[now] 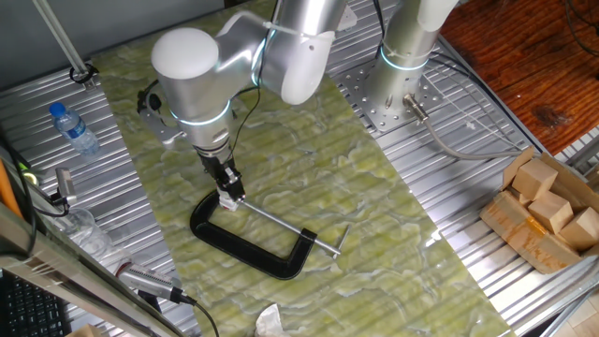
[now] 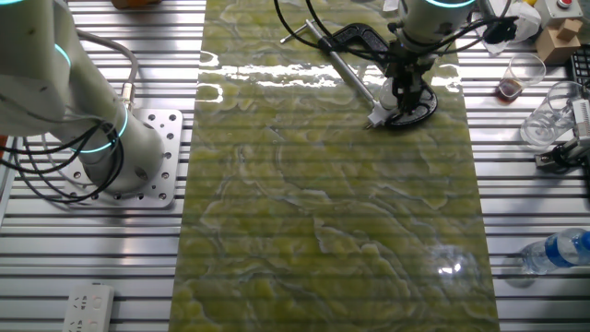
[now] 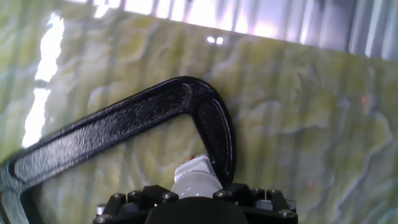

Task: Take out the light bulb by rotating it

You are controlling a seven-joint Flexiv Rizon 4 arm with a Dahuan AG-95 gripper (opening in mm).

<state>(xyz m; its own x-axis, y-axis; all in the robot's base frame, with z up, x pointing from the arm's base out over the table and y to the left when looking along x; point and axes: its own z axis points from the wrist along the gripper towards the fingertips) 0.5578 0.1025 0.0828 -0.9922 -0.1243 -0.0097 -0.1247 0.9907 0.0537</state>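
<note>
1. The gripper (image 1: 228, 192) is down low over the green-marbled counter (image 1: 374, 206), right at one end of the black C-clamp (image 1: 245, 243).
2. In the hand view, the light bulb (image 3: 196, 185) sits tight against the inner curve of the clamp, with the white socket fitting (image 3: 193, 167) just beyond it.
3. The fingers (image 2: 403, 95) look drawn in narrow around the bulb, though I cannot tell whether the pads actually touch it.
4. The clamp's screw rod (image 1: 285, 226) runs out across the counter's middle.
</note>
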